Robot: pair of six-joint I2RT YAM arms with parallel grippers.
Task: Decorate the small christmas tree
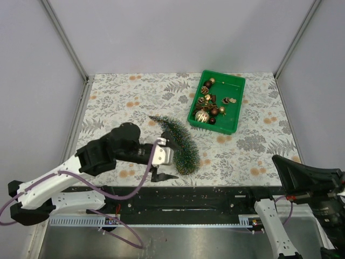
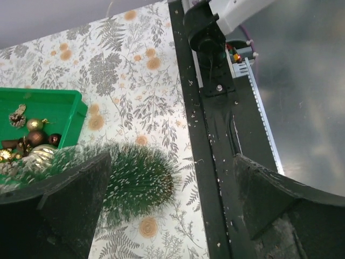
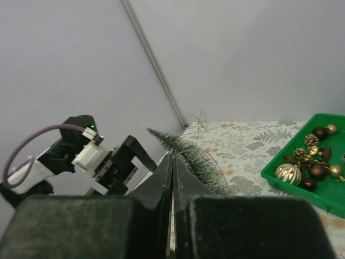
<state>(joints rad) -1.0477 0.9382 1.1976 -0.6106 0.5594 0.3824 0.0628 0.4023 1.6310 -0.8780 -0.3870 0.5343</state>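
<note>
- Top external view: the small christmas tree, a dark green bristly cone with frosted tips, looks to be lying on its side on the floral-patterned tabletop. Its tip points far and left, its wide end near and right. It sits near the green plastic bin of gold and brown ornaments, on the bin's left.
- The left tool is spread as wide as it goes and has hold of nothing. The tree sits well below its fingers.
- From the left wrist, the bristles appear nearer one finger, and there is a big gap to the other.
- The right tool is off at the near right, fingers pressed together and empty, well apart from the tree.
- The step in hand, I'd say, is gripping the tree to stand it up before any ornament goes on.
- To do it well, centre the left tool first so both fingers meet the bristles together. A one-sided push would likely roll the cone away.
- Grip low, toward the wide end, and close gently, since the bristles will squash.
- Then pivot it upright and set it down flat, clear of the bin.
</note>
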